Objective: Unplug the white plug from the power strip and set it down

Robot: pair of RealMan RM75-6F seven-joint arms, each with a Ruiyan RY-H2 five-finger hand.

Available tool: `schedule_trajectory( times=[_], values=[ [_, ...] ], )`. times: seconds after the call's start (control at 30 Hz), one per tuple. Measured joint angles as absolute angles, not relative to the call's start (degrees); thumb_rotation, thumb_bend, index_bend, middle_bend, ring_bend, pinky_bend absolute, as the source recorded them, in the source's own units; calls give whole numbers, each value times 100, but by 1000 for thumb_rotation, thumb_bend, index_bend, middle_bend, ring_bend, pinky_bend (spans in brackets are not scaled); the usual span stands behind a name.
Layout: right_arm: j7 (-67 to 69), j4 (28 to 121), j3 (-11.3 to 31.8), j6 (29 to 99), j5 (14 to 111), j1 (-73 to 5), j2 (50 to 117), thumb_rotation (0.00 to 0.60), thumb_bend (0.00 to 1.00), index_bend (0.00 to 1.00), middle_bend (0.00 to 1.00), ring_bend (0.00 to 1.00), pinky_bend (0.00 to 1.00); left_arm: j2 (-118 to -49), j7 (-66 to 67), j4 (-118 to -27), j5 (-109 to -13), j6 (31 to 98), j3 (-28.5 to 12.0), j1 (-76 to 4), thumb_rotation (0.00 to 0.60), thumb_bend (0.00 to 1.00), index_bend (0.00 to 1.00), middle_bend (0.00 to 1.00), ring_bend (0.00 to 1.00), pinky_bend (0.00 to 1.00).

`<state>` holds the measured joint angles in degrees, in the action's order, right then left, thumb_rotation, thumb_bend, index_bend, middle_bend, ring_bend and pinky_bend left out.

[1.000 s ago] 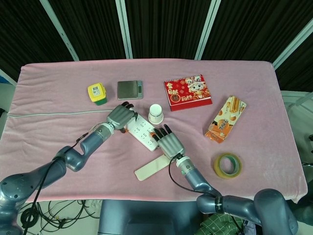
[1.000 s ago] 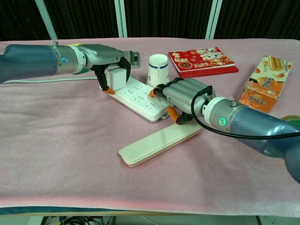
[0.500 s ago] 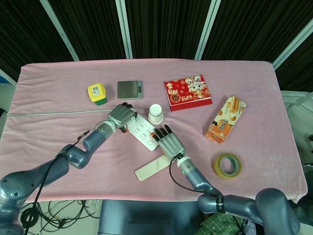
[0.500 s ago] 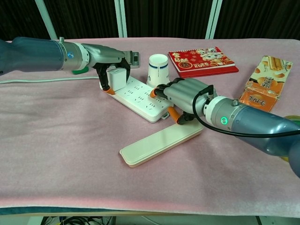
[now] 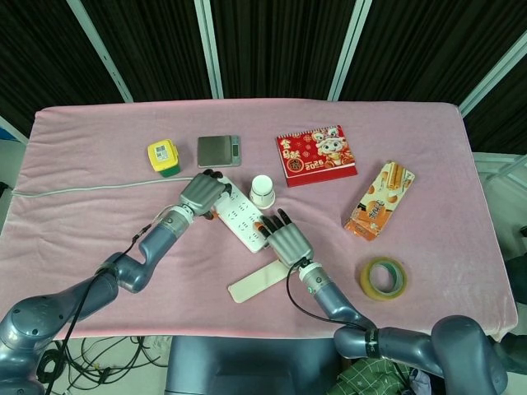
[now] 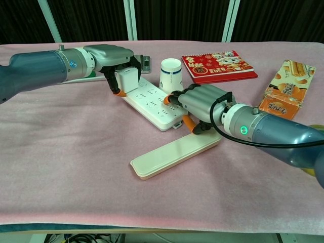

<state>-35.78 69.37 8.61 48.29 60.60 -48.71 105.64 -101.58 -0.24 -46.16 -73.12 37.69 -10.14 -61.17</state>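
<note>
Mid-unplug: left robot hand [image 6: 112,56] pinching white plug [image 6: 127,80], lifted out of power strip [image 6: 152,102]. Right robot hand [image 6: 198,104] curled, pressing strip down. Next, probably: plug onto counter [image 6: 76,152].

one power strip [image 5: 244,220]; one white plug [image 6: 126,79]; one paper cup [image 5: 262,190]; one tape roll [image 5: 384,278]; one calendar [image 5: 315,155]

Matt pink cloth [image 6: 76,167] over the table, slightly fuzzy. Smooth white plastic on the power strip [image 6: 152,104] and plug [image 6: 127,80]. Satin grey metal-look shells on both hands, orange rubbery fingertips [image 6: 188,121]. Brushed metal scale [image 5: 219,151]. Glossy printed cardboard snack box [image 5: 379,200].
</note>
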Motion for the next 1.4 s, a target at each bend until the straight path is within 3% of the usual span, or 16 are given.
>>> schedule_trajectory(
  times=[0.63, 1.0, 1.2, 1.4],
  values=[
    [-3764, 7101, 866, 4813, 5803, -4946, 10477, 600, 680, 210, 158, 160, 79, -9793, -928, -5108, -7492, 4118, -1193, -5957, 600, 678, 685, 657, 186, 220],
    [-3395, 7498, 1236, 5516, 6138, -4867, 10211, 600, 652, 177, 137, 131, 79, -8612, -613, -6505, -7705, 4564, -1075, -5617, 600, 658, 656, 640, 185, 218],
    [-3325, 8174, 1349, 5876, 6230, -4641, 9537, 600, 621, 174, 130, 115, 68, -7529, -713, -7859, -7800, 4976, -733, -4912, 600, 643, 630, 623, 178, 208],
    [-3391, 8899, 1281, 6183, 6255, -4288, 8700, 600, 607, 161, 122, 98, 60, -6947, -1150, -8375, -8065, 5423, -14, -4027, 600, 617, 564, 565, 132, 149]
  ],
)
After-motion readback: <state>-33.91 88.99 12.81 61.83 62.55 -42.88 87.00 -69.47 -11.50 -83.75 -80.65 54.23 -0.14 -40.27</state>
